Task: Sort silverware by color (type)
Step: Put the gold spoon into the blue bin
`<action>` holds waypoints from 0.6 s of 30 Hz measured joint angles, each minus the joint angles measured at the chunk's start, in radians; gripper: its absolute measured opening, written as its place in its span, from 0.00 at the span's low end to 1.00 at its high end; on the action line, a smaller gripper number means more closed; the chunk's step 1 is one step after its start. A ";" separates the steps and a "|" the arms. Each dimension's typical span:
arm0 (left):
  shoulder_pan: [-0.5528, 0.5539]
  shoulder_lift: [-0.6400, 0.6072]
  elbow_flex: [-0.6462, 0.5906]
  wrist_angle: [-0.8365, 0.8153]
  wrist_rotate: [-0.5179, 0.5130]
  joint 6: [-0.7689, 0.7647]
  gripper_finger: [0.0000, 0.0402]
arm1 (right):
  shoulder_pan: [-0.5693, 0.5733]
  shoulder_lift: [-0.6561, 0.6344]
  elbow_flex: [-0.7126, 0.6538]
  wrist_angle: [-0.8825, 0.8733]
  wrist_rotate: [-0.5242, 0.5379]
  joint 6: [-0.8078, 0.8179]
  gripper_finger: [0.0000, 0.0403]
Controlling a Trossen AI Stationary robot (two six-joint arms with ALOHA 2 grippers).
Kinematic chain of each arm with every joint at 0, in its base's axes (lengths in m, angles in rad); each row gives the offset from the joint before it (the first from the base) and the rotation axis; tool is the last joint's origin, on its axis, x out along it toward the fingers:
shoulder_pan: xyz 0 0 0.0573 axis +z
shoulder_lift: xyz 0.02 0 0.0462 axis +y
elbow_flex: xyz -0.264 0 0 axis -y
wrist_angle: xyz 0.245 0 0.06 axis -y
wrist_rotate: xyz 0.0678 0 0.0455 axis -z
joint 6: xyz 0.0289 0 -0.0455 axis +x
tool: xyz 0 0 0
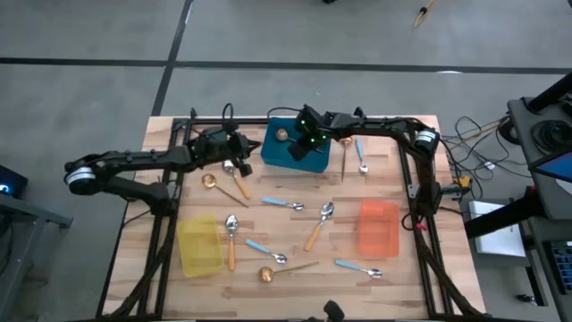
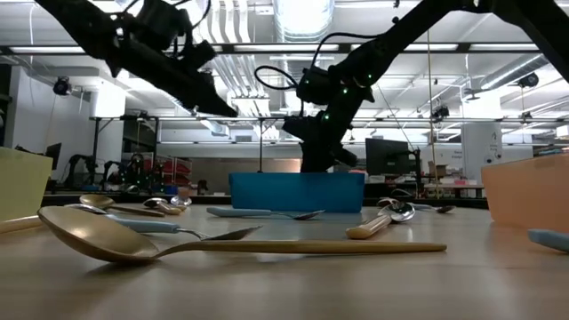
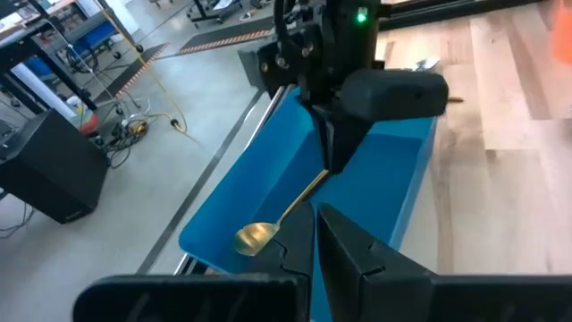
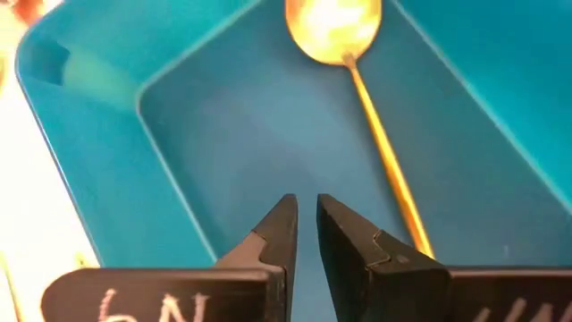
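Your right gripper point(image 4: 305, 234) hangs over the blue bin point(image 1: 295, 145), fingers drawn nearly together with only a thin slit between them, pinching nothing. Directly ahead of its tips a gold spoon point(image 4: 357, 80) lies flat on the bin floor, bowl far from the fingers, thin handle running back past one finger's side without touching it.

Your left gripper point(image 3: 315, 240) sits just beside that bin on its outer side, pointed toward the right gripper. Its fingers are likewise almost closed, and empty. From this wrist, the same gold spoon shows just past the tips, bowl nearest them.

The rest of the silverware lies loose on the table point(image 1: 411, 268), most of it nearer the front edge than either gripper:
- a second gold spoon point(image 1: 222, 185) and an orange-handled spoon point(image 1: 237, 177) just below your left gripper
- a blue-handled spoon point(image 1: 284, 205) mid-table
- an orange-handled spoon point(image 1: 320, 224) beside it
- another orange-handled spoon point(image 1: 231, 240) next to the yellow bin point(image 1: 199, 245)
- a third gold spoon point(image 1: 284, 271) at the front
- a blue-handled spoon point(image 1: 360, 267) below the orange bin point(image 1: 379, 227)
- a blue-handled spoon point(image 1: 361, 156) just beside the right gripper's bin.
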 joint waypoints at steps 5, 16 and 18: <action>0.001 0.056 0.000 0.067 0.000 0.004 0.00 | 0.000 0.044 -0.002 0.012 0.050 -0.001 0.09; 0.003 0.069 0.001 0.086 -0.001 0.004 0.00 | -0.001 0.041 -0.001 -0.005 0.159 0.013 0.09; 0.003 0.074 0.001 0.088 0.000 0.004 0.00 | 0.001 0.041 -0.001 -0.006 0.159 0.023 0.09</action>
